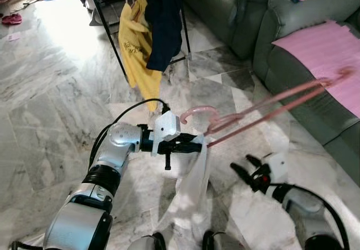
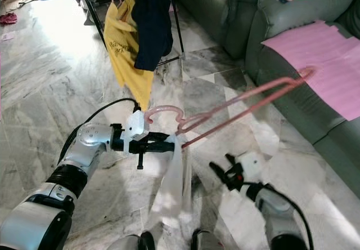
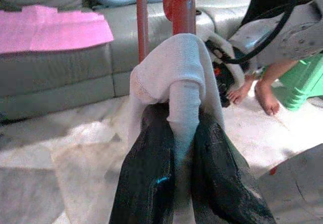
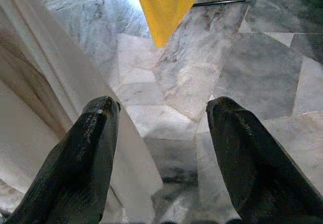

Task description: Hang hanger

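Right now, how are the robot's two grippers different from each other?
The left gripper is shut, pinching a white cloth that hangs from the pink hanger; the right gripper is open and holds nothing. The left gripper is held higher, up by the hanger's hook, while the right gripper sits lower, beside the hanging cloth. Both have two long black fingers.
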Motion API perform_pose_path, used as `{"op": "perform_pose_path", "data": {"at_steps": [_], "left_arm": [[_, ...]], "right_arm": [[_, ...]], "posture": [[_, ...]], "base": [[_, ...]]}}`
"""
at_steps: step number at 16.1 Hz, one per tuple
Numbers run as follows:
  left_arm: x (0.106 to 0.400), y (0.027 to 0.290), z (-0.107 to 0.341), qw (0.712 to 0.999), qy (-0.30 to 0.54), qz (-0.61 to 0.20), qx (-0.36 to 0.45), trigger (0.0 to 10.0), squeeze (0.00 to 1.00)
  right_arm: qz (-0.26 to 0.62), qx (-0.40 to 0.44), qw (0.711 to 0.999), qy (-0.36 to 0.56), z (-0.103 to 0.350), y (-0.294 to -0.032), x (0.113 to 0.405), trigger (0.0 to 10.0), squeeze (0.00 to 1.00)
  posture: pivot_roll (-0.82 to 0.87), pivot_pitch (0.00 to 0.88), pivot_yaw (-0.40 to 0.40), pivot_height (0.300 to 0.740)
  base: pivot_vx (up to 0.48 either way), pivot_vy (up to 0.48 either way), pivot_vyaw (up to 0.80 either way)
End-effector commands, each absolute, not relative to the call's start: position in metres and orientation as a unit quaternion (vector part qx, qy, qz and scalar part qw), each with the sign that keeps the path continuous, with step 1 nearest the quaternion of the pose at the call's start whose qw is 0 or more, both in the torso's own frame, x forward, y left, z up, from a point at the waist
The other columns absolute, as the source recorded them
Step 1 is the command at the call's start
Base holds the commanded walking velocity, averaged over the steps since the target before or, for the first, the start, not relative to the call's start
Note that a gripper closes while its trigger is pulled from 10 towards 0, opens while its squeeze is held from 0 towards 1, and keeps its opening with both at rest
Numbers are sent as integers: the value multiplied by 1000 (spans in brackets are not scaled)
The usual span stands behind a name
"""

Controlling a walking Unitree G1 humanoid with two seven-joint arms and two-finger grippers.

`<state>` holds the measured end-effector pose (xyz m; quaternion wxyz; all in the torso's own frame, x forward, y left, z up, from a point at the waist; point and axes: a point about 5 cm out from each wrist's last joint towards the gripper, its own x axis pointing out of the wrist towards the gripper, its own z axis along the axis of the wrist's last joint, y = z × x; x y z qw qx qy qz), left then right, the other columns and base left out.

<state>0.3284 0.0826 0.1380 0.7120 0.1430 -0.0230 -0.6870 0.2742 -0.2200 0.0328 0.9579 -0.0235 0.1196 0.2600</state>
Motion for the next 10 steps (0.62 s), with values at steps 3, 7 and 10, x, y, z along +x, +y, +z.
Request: {"op": "perform_pose_path", "data": {"at_steps": [3, 7, 10], "left_arm": [[330, 76, 148, 714, -52, -685, 136, 10000, 0], [332, 69, 156, 718, -68, -681, 124, 10000, 0], [334, 68, 162, 715, -74, -684, 121, 10000, 0]], "right_arm": [[260, -7, 958, 123, 33, -219, 274, 10000, 0], [291, 1, 947, 139, 26, -201, 268, 10000, 0], [303, 16, 942, 141, 27, -194, 269, 10000, 0]], "posture": [[-174, 202, 77, 740], [-174, 203, 77, 740], [-177, 203, 79, 740]], "base": [[0, 0, 0], [0, 0, 0], [0, 0, 0]]}}
